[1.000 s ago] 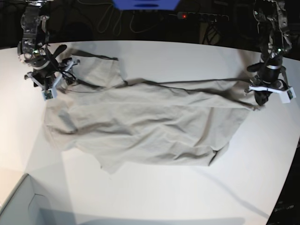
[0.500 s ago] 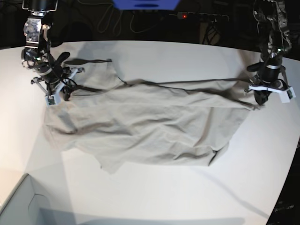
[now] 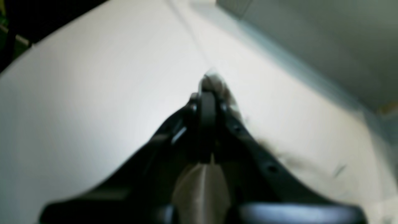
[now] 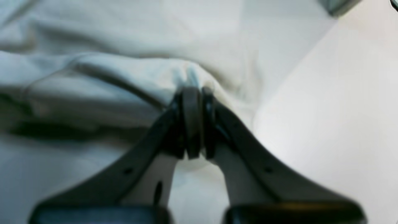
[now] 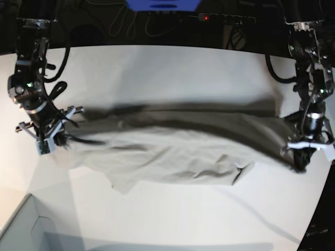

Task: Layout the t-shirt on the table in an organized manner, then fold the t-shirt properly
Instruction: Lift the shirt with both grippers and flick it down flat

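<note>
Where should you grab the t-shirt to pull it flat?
Probably by its two far ends, one from each side. The t-shirt stretches long across the table, so pulling at the outer edges should smooth it. Both sets of fingers already pinch there: the right gripper on the base view's left end, the left gripper on the other end, both shut on cloth.

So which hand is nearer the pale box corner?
Right. The right hand grips the t-shirt just behind the box corner; the left hand holds its far end.
</note>
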